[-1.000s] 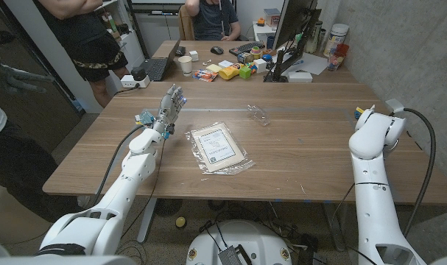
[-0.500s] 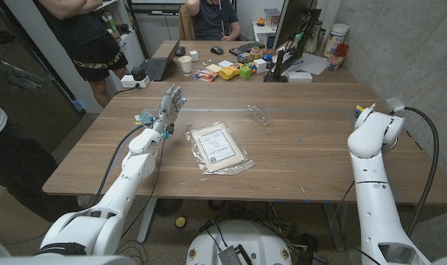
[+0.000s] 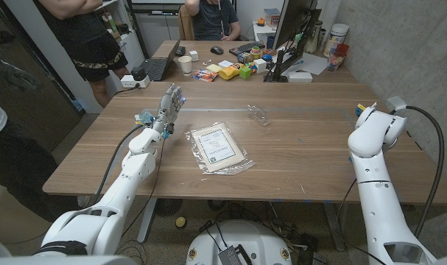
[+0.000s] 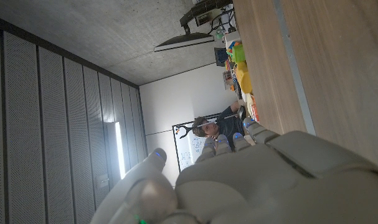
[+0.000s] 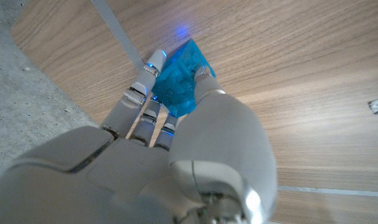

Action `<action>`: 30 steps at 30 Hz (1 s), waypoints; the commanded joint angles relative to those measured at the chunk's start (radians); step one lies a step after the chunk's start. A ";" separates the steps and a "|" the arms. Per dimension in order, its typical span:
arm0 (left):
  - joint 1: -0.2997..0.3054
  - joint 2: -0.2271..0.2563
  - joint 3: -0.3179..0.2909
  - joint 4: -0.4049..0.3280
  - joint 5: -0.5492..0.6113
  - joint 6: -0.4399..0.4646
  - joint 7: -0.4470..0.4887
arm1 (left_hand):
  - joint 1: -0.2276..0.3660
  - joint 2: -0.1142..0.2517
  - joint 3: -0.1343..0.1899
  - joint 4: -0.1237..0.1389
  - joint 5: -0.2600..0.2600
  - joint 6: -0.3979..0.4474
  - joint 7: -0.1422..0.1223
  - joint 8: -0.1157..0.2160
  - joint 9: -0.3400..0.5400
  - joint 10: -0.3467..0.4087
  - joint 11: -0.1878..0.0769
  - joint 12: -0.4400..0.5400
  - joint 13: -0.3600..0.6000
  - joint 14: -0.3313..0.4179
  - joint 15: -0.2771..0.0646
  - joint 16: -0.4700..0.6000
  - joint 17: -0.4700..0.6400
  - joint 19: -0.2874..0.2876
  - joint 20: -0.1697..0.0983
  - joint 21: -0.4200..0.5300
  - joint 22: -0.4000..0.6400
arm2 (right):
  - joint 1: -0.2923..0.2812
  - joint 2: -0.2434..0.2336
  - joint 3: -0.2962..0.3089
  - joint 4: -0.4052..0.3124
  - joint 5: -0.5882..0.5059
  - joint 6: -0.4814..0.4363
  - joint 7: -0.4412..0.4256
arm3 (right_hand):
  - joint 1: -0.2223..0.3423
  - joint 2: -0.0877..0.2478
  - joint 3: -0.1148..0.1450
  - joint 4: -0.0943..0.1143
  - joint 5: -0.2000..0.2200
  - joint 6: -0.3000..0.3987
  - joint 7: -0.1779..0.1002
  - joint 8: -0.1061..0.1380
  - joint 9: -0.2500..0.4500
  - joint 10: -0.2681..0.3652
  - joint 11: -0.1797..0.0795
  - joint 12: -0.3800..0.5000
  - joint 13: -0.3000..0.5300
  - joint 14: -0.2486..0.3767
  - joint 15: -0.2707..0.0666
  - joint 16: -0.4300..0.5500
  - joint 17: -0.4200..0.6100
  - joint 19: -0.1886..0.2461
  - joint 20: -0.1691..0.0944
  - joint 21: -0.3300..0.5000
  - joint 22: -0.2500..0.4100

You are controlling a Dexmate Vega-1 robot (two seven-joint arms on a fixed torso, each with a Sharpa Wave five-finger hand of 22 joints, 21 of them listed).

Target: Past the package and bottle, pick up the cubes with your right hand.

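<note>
At the table's [image 3: 304, 158] right edge the right hand [image 5: 176, 124] is gripping a blue cube [image 5: 179, 78], its fingers [image 5: 136, 99] and thumb closing around it just above the wood (a blue glow is showing on the surface beside it). In the head view that hand is sitting mostly behind its own forearm. The left hand [image 3: 171, 99] is held level at the left side, fingers apart and holding nothing. A flat clear package [image 3: 219, 147] is lying mid-table, and a clear bottle [image 3: 258, 114] is lying on its side beyond it, both well apart from either hand.
</note>
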 commanded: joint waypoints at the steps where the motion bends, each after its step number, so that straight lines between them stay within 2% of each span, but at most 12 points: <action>1: -0.014 -0.003 -0.002 0.020 0.004 -0.005 -0.015 | -0.013 0.050 -0.004 -0.001 0.005 0.002 -0.001 0.007 0.003 -0.007 0.000 0.006 0.003 -0.042 0.000 0.006 0.003 -0.010 -0.001 0.005 0.001 | -0.012 -0.072 -0.049 -0.003 0.043 -0.086 -0.007 | 0.025 0.025 0.012 -0.010 0.012 0.026 0.013 0.005 0.005 0.017 0.002 0.011 0.010 0.014 -0.140 0.000 0.006 0.007 -0.095 -0.005 0.000; 4: -0.020 -0.004 -0.003 0.028 0.005 -0.008 -0.020 | -0.013 0.050 -0.006 0.000 0.005 0.001 0.000 0.006 0.003 -0.007 -0.001 0.006 0.003 -0.042 0.003 0.006 0.003 -0.011 0.000 0.005 0.001 | -0.015 -0.095 -0.066 -0.011 0.059 -0.111 -0.017 | 0.044 0.037 0.022 -0.016 0.011 0.046 0.023 0.007 0.007 0.032 -0.003 0.022 0.020 0.019 -0.144 -0.001 0.011 0.003 -0.097 -0.008 0.001; 8: -0.022 -0.005 -0.003 0.031 0.009 -0.009 -0.020 | -0.013 0.050 -0.007 0.000 0.005 0.001 -0.002 0.006 0.003 -0.007 0.000 0.006 0.003 -0.042 0.004 0.006 0.003 -0.012 0.002 0.005 0.002 | -0.027 -0.120 -0.075 -0.038 0.106 -0.136 -0.050 | 0.055 0.041 0.029 -0.018 0.009 0.055 0.027 0.007 0.009 0.041 0.003 0.030 0.026 0.034 -0.145 0.001 0.014 0.002 -0.097 -0.008 0.001; 13: -0.022 -0.004 -0.002 0.035 0.011 0.000 -0.026 | -0.014 0.050 -0.009 0.000 0.006 0.001 -0.002 0.006 0.003 -0.008 0.001 0.006 0.003 -0.043 0.004 0.006 0.003 -0.012 0.002 0.005 0.002 | -0.042 -0.154 -0.078 -0.070 0.204 -0.168 -0.095 | 0.049 0.035 0.026 -0.014 0.004 0.069 0.028 0.009 0.010 0.046 0.008 0.036 0.030 0.044 -0.142 0.001 0.014 0.005 -0.094 -0.006 0.002; 16: -0.029 -0.006 -0.003 0.046 0.011 -0.002 -0.031 | -0.014 0.050 -0.010 0.000 0.006 0.001 -0.002 0.006 0.003 -0.008 0.001 0.006 0.003 -0.042 0.005 0.006 0.003 -0.012 0.002 0.005 0.002 | -0.046 -0.176 -0.099 -0.089 0.225 -0.191 -0.127 | 0.051 0.034 0.027 -0.013 0.000 0.084 0.032 0.011 0.012 0.055 0.010 0.043 0.035 0.058 -0.143 0.001 0.015 0.011 -0.091 -0.003 0.003; 21: -0.047 -0.009 -0.009 0.075 0.017 -0.018 -0.036 | -0.014 0.050 -0.012 0.000 0.007 0.001 -0.002 0.006 0.003 -0.009 0.000 0.006 0.003 -0.043 0.005 0.006 0.003 -0.014 0.004 0.004 0.002 | -0.032 -0.208 -0.150 -0.104 0.224 -0.212 -0.158 | 0.051 0.036 0.029 -0.010 -0.003 0.101 0.041 0.014 0.013 0.064 0.011 0.050 0.040 0.069 -0.144 0.001 0.015 0.019 -0.091 0.000 0.003; 30: -0.076 -0.018 -0.018 0.128 0.026 -0.026 -0.050 | -0.014 0.050 -0.016 0.000 0.008 0.001 -0.001 0.006 0.003 -0.010 0.001 0.005 0.003 -0.043 0.005 0.006 0.004 -0.013 0.003 0.004 0.002 | -0.002 -0.238 -0.194 -0.107 0.206 -0.240 -0.160 | 0.053 0.036 0.032 -0.008 -0.007 0.117 0.046 0.014 0.015 0.084 0.014 0.061 0.046 0.092 -0.141 0.002 0.015 0.032 -0.092 0.004 0.004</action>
